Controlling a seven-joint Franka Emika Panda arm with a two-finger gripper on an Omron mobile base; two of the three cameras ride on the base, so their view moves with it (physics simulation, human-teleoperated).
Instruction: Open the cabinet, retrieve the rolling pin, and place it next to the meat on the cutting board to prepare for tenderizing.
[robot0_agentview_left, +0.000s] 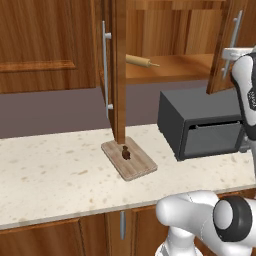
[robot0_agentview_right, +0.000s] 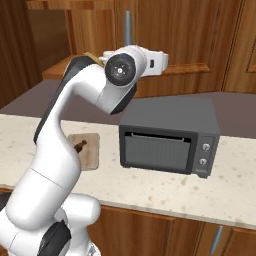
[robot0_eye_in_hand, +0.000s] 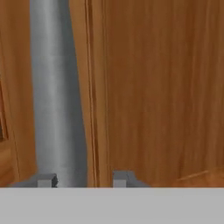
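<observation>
Speckled counter (robot0_agentview_left: 50, 175), cutting board (robot0_agentview_left: 135, 165), oven (robot0_agentview_left: 200, 125)

Pin (robot0_agentview_left: 138, 61) on shelf (robot0_agentview_left: 170, 69) in cabinet (robot0_agentview_left: 118, 75), above counter (robot0_agentview_left: 50, 175). Meat (robot0_agentview_left: 126, 154) on board (robot0_agentview_left: 131, 162), left of oven (robot0_agentview_left: 200, 125).

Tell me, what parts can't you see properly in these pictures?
- Rolling pin: left base view, the open cabinet door covers its left end.
- Meat: right base view, partly behind the arm.
- Gripper: hand view, whether it touches the grey handle is unclear.
</observation>
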